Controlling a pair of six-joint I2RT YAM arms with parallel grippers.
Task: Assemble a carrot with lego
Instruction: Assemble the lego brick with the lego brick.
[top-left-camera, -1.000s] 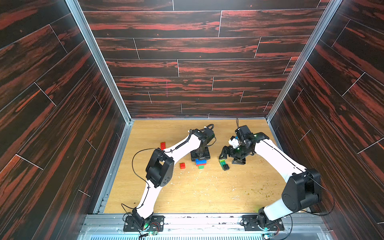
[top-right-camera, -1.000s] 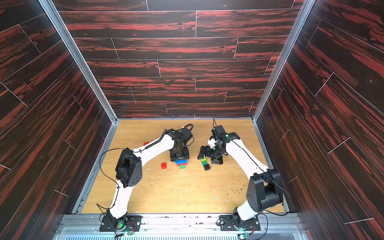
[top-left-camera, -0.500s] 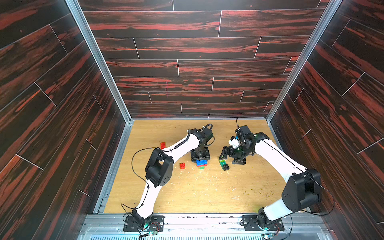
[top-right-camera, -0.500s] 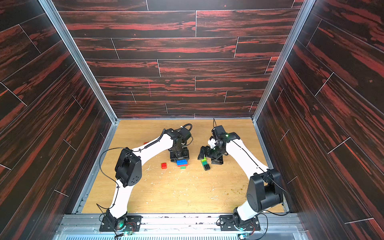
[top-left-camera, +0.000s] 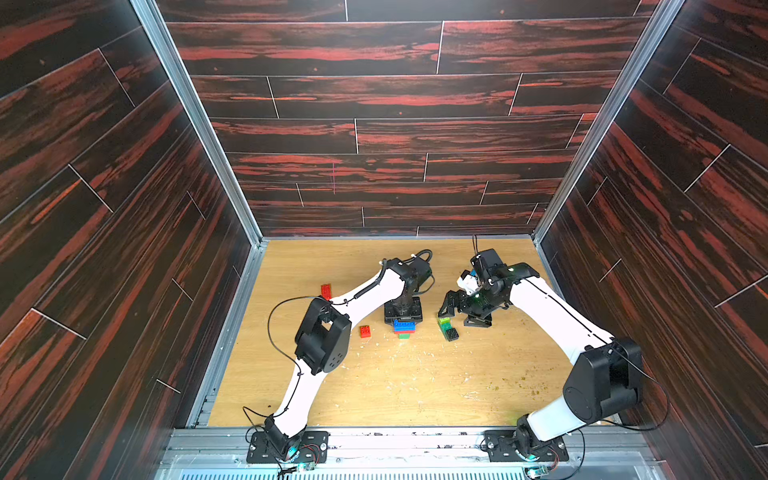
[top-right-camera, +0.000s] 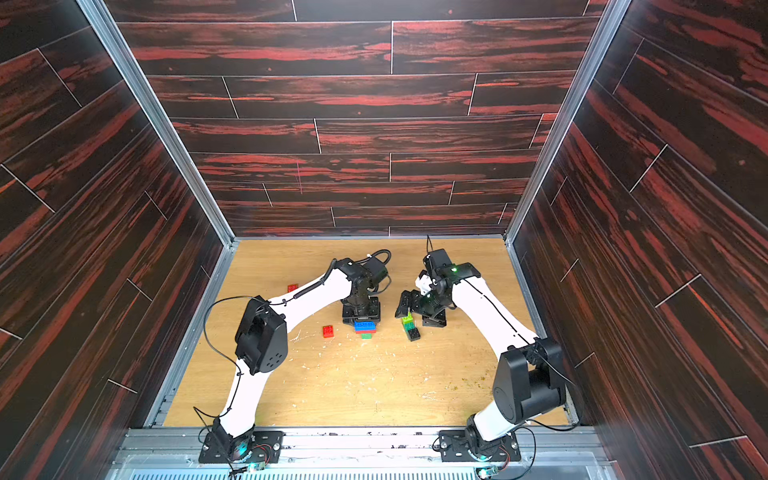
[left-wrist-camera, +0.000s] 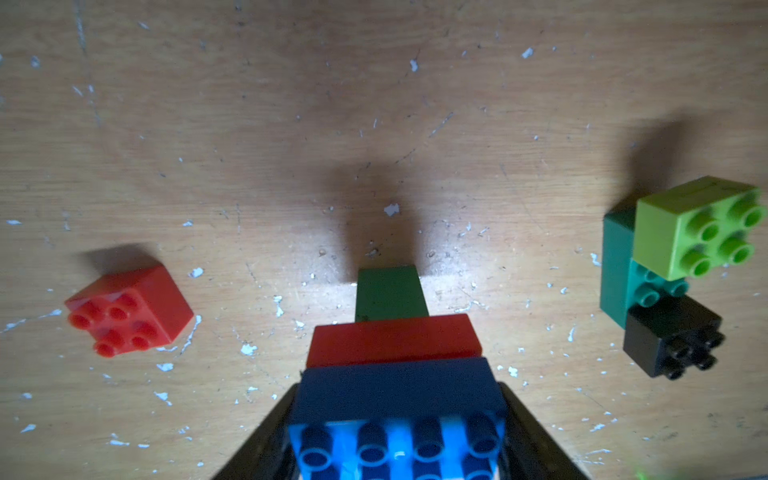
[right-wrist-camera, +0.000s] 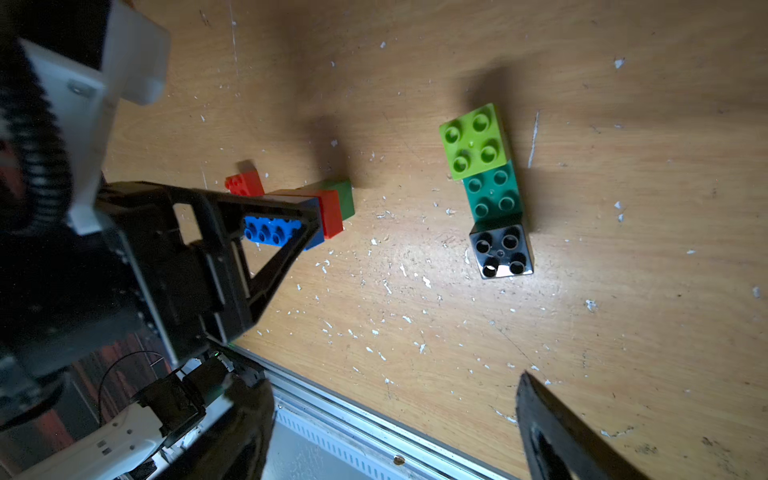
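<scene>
Carrot (top-left-camera: 404, 328) half built. The left gripper (left-wrist-camera: 399, 424) is clamped on the blue brick (left-wrist-camera: 399, 386), jaws against its two short ends, holding a stack upright, studs up: blue on top, then a red brick (left-wrist-camera: 395, 340), then the green brick (left-wrist-camera: 390, 293) as the tip. The stack sits low at the table (top-left-camera: 415, 386); contact with the wood cannot be told. Near it on the right-arm side lies the teal bar (right-wrist-camera: 492, 193), flat, studs up, with a lime brick (right-wrist-camera: 473, 141) on one end and a black brick (right-wrist-camera: 500, 251) on the other. The right gripper (top-left-camera: 463, 312) hangs just beside this group with jaws spread wide, holding nothing. A square red brick (top-left-camera: 365, 331) lies near the stack on the other side, and an oblong red brick (top-left-camera: 326, 291) lies well apart, toward the back wall. Judged step: body held steady while the right arm lines up a pickup, probably of the teal bar. The next move calls for closing across the bar's bare middle and squaring it to the blue studs before pressing; two reds also remain to go in. Against a second ago, bricks and right arm match; only the left wrist looks slightly turned.
</scene>
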